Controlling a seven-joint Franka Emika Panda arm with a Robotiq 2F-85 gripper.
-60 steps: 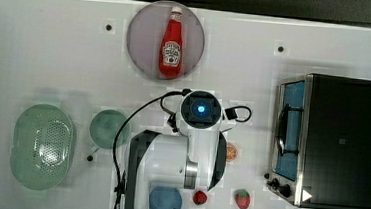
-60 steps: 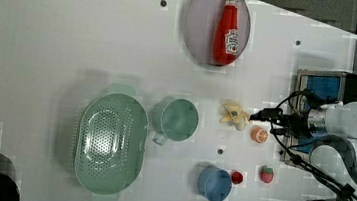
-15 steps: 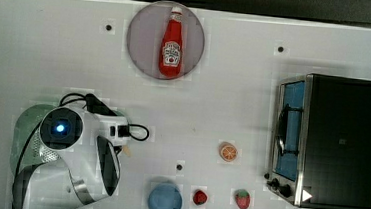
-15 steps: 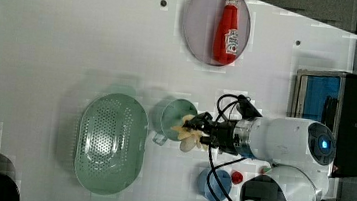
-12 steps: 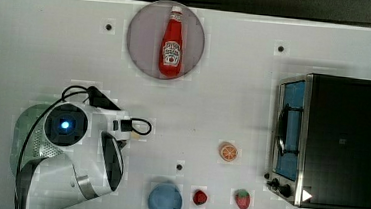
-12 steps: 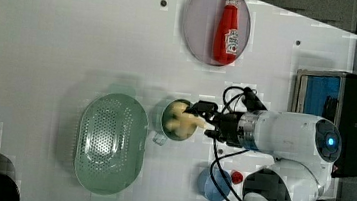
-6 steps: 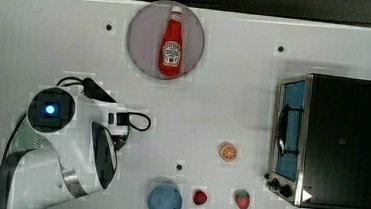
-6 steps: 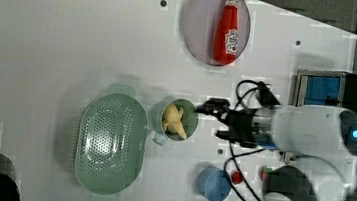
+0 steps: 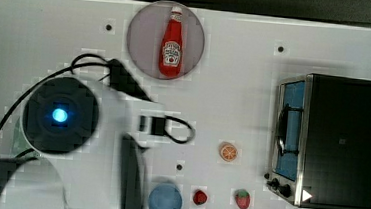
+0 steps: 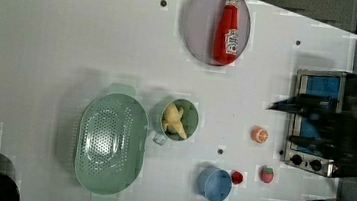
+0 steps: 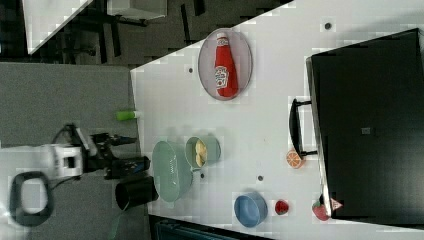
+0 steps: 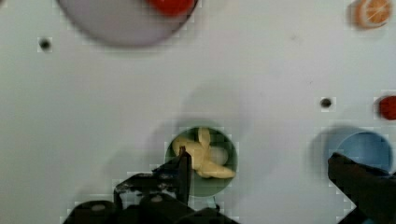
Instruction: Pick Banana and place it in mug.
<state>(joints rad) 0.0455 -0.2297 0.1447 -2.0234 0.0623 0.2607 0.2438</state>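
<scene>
The pale yellow banana [image 10: 175, 120] lies inside the round green mug [image 10: 192, 113], beside the perforated dish in the left view. The right view shows the banana [image 11: 200, 152] in the same mug [image 11: 212, 148]. In the wrist view the banana [image 12: 204, 155] rests in the mug [image 12: 230, 176] far below my gripper [image 12: 259, 159]. The gripper is open and holds nothing; one finger [image 12: 183, 169] overlaps the mug's rim in the picture. In the left view the gripper [image 10: 294, 122] appears blurred, with jaws wide apart, in front of the toaster oven. My arm covers the mug in the top view.
A ketchup bottle [image 9: 171, 42] lies on a grey plate [image 9: 144, 31]. A toaster oven [image 9: 332, 141] stands at the top view's right. An orange slice [image 9: 228, 151], a blue cup [image 9: 165, 201] and two small red fruits sit nearby. A pale green perforated dish [image 10: 110, 143] adjoins the mug.
The banana left my fingers and now lies in the mug. My open gripper has drawn away from the mug, sweeping toward the left view's right and looming larger in the top view.
</scene>
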